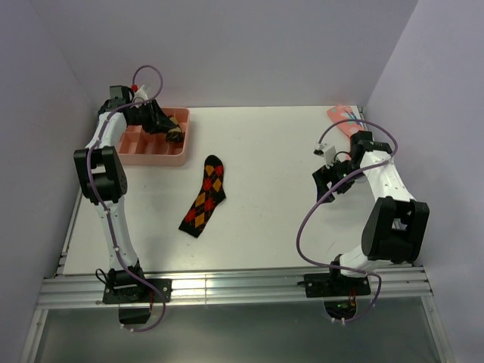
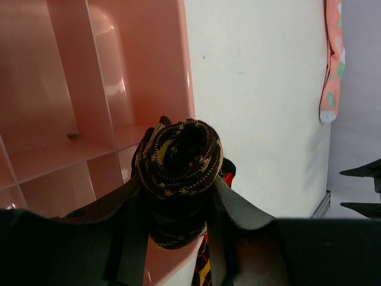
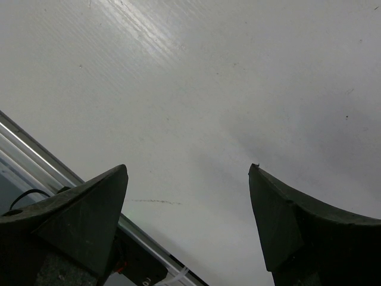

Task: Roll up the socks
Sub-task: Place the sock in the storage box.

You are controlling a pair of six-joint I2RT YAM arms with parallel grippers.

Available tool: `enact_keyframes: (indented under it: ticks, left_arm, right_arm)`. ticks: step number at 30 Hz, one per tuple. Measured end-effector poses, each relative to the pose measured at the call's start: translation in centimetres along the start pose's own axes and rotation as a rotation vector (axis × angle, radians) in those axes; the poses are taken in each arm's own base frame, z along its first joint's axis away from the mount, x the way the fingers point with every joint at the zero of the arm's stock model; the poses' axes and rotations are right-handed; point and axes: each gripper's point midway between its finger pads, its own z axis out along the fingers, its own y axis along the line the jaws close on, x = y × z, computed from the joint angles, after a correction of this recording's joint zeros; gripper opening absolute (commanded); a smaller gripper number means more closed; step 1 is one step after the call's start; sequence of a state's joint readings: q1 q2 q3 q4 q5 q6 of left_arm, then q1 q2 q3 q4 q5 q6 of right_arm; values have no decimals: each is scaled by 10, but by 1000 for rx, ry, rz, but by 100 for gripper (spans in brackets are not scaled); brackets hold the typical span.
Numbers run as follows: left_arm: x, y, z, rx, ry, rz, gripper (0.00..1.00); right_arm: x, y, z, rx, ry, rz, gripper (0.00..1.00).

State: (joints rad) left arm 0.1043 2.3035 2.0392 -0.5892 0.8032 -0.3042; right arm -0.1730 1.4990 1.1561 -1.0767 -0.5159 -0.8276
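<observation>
Left gripper (image 2: 177, 192): clamped on rolled sock (image 2: 178, 156), dark-and-tan spiral end facing the wrist camera, held over pink tray (image 2: 71, 89); which compartment, unclear. Right gripper (image 3: 187, 170): spread wide, empty, above table (image 3: 238, 71). Flat sock (image 1: 206, 197), red-orange diamonds, lies mid-table, nearward and right of the tray, long axis slanting far-to-near. Left arm nearer.

A: Socks, qty?
B: 3 tot. 1 argyle: flat argyle sock (image 1: 204, 195). 1 dark-and-tan: rolled sock (image 2: 178, 161). 1 pink sock (image 1: 344, 119).
A: Trays?
B: 1 pink tray (image 1: 151, 159). Compartment ct: can't tell, partly hidden.
A: Arms, pincers?
B: 2 arms: left arm (image 1: 102, 174), right arm (image 1: 393, 219). 2 pincers: left pincer (image 2: 175, 190), right pincer (image 3: 187, 170). 1 surface (image 1: 287, 219).
</observation>
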Motion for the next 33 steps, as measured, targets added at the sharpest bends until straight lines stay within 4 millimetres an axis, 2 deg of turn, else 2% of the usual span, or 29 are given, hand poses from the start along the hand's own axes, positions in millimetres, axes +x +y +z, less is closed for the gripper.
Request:
enact_keyframes:
  ticks: [10, 18, 27, 33]
  left_arm:
    - [26, 12, 1, -45, 102, -42, 0]
    - [28, 7, 3, -119, 135, -2, 0]
    - [50, 21, 21, -217, 213, 1, 0]
    - [50, 23, 21, -285, 223, 22, 0]
  right_arm:
    - [0, -4, 6, -3, 3, 2, 89]
    - [1, -5, 8, -4, 3, 2, 89]
    - [0, -6, 8, -1, 0, 0, 89]
    - [0, -6, 8, -1, 0, 0, 89]
